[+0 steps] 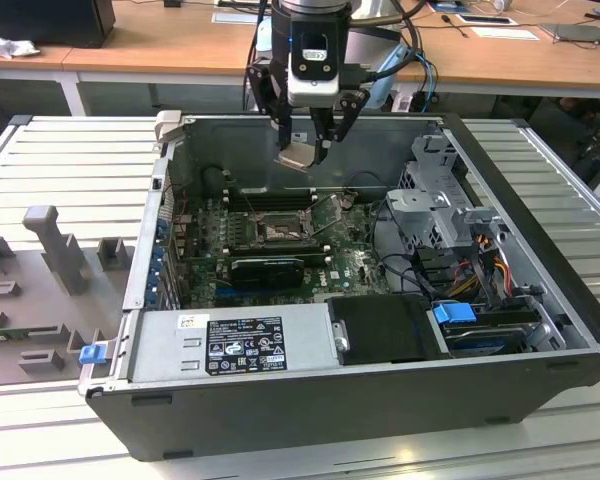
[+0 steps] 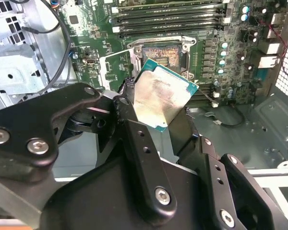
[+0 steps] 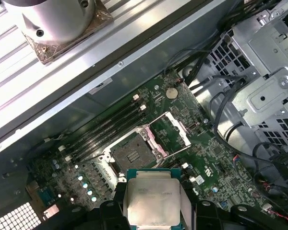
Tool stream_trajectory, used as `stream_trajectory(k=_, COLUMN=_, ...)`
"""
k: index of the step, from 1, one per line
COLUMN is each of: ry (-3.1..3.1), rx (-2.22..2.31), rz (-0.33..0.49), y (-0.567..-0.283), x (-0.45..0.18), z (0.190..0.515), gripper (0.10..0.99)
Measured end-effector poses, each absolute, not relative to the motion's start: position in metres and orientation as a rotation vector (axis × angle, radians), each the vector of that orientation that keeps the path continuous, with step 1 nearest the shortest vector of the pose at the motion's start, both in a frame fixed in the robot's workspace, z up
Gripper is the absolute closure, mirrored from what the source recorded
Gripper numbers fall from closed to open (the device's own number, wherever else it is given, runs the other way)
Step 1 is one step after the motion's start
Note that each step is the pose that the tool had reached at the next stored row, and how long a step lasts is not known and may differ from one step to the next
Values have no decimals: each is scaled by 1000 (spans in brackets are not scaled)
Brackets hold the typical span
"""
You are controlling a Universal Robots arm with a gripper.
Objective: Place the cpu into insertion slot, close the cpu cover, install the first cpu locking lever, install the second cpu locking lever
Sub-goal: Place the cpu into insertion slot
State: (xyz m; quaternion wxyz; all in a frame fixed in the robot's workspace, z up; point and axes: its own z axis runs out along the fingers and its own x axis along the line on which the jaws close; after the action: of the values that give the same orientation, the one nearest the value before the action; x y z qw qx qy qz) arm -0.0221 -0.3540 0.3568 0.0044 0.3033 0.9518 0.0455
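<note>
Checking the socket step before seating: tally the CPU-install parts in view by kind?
cpu: 1, held in the gripper
insertion slot: 1, empty
cpu cover: 1, flipped open
Total: 3

The open grey metal computer case [image 1: 360, 410] rests on the ribbed metal tabletop [image 1: 70, 170], with the green motherboard [image 1: 355, 262] on its floor. In the exterior view, the square dark metal-rimmed insertion slot [image 1: 277, 230] sits mid-board, long black memory slots [image 1: 270, 198] behind it and a long black ribbed card [image 1: 268, 266] before it. The thin silvery frame-shaped cpu cover [image 3: 181, 127] stands open just beside the slot. The small flat square silver-topped cpu [image 1: 298, 155] hangs above the slot, clamped in the black claw [image 1: 306, 148]. A grey power supply box [image 1: 230, 345] lies along the near wall.
</note>
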Motion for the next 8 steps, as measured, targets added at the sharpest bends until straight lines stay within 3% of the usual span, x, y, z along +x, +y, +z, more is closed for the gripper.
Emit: stream_trajectory(k=8, ry=2955, rx=1025, rz=142, y=-354, x=-22, z=357, gripper=561)
